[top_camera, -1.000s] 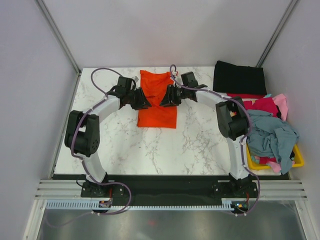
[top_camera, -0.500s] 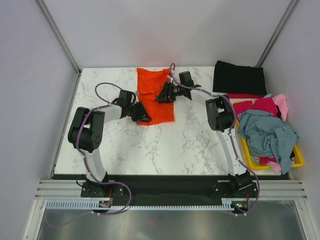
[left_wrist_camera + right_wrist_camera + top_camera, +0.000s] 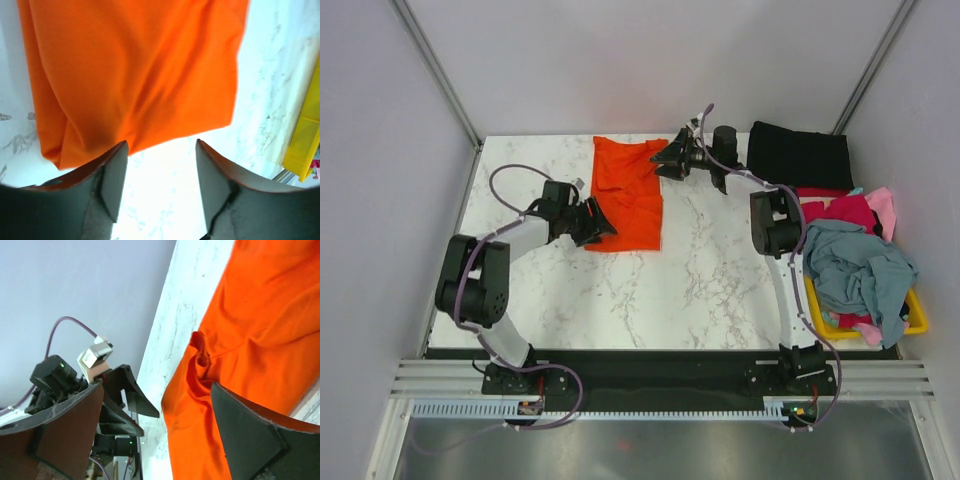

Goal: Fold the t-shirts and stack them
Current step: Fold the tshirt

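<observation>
Lets go of the orange t-shirt (image 3: 628,193), now lying as a narrow folded strip against the table's (image 3: 720,270) far edge. Leaves left gripper (image 3: 603,222) and right gripper (image 3: 665,160) spread apart, empty, just beside opposite corners. Probably calls next for a crosswise fold.

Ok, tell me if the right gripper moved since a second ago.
Yes. The right gripper moved toward the far table edge and the black t-shirt, leaving the middle of the orange t-shirt.
</observation>
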Controlling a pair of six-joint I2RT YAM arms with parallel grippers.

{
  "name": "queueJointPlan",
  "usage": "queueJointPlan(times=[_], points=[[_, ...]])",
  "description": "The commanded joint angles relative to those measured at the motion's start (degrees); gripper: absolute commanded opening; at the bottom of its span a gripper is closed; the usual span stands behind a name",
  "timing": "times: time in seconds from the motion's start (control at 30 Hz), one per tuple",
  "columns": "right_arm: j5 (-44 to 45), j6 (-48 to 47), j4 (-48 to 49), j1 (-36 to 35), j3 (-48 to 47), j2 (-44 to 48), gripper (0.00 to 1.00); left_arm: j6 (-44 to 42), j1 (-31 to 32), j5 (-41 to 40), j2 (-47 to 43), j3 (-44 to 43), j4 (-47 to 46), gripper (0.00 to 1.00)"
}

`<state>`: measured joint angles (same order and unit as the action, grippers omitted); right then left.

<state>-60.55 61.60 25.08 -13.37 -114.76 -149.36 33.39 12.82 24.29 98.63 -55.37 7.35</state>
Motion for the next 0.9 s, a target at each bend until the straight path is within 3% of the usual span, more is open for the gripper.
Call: queueJointPlan(times=[0.0, 0.1, 0.13, 0.2, 0.23, 0.27, 0.33, 0.53, 0.67, 0.87], points=[[-2.29, 3.55, 10.96, -0.35, 3.82, 10.82, 0.98, -1.57, -0.25, -0.74, -7.39, -4.12, 3.62, 0.69], [2.35, -4.88, 1.85, -0.43, 15.59, 20.92, 0.98, -2.01, -0.25, -2.48, -12.05, -4.48, 6.7, 0.7], [4.29, -13.62, -6.45, -0.43, 21.97, 26.43, 0.98, -2.01, -0.25, -3.89, -13.62, -4.04, 8.01, 0.7], [18.73, -25.67, -21.99, -0.96, 29.89, 34.0, 0.98, -1.92, -0.43, -7.66, -18.54, -1.95, 8.64, 0.69], [18.81, -27.31, -24.79, -1.31, 32.82, 36.05, 0.98, -1.57, -0.6, -8.9, -18.56, -0.97, 8.55, 0.69], [25.77, -27.85, -26.47, -1.75, 36.15, 38.24, 0.98, -1.14, -0.69, -11.26, -20.48, 1.12, 8.55, 0.68], [30.3, -27.68, -27.1, -3.24, 45.44, 43.16, 0.98, -0.78, -0.78, -13.12, -21.81, 3.24, 7.85, 0.67], [39.64, -26.1, -25.53, -10.09, 59.1, 47.41, 0.93, -0.6, -1.39, -17.0, -24.01, 12.3, 0.48, 0.62], [37.7, -23.29, -19.99, -12.47, 60.71, 44.43, 0.81, 0.09, -2.36, -15.69, -22.43, 16.16, -4.88, 0.59], [39.99, -21.79, -19.55, -14.76, 58.69, 40.82, 0.76, 1.94, -3.06, -14.98, -19.01, 18.64, -11.57, 0.66]])
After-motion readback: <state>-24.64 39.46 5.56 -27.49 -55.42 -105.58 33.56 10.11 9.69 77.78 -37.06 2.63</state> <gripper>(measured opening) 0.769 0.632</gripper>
